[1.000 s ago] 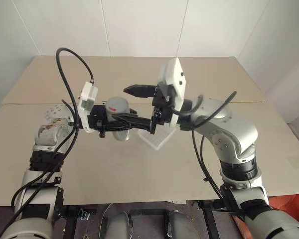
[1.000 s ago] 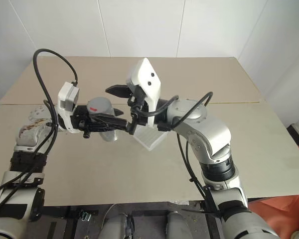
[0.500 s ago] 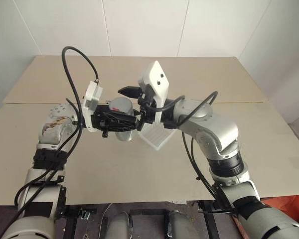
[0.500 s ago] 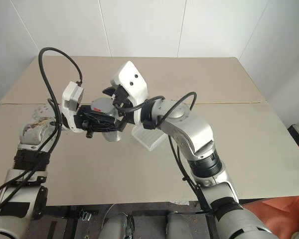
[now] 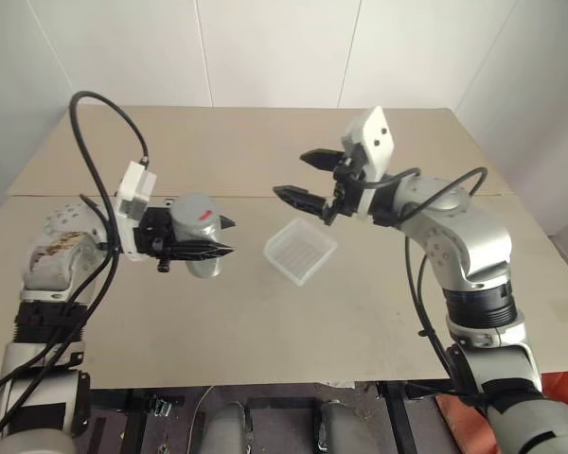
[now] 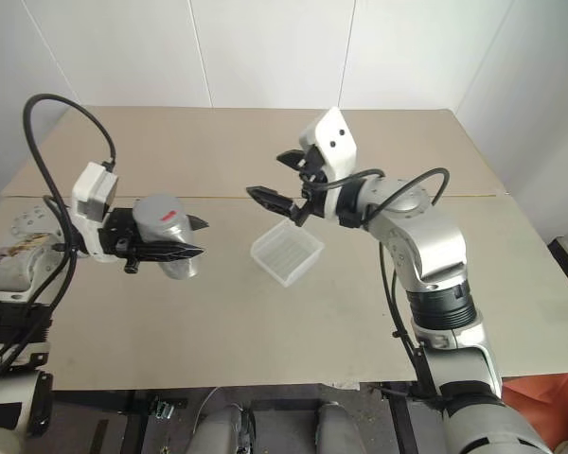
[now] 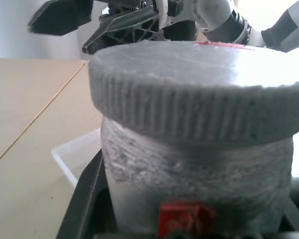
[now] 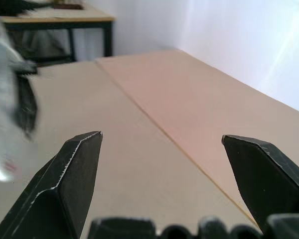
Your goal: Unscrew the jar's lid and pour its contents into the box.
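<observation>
The left pincer is gripping the jar tightly at nine o'clock in the head views, holding it above the bench. The grey lid is sitting on the jar's mouth. At the centre, the box is lying flat on the bench, apart from both pincers. At about two o'clock from the box, the right pincer is hanging spread wide and holding nothing.

The jar hides only part of the left gripper's fingers.
</observation>
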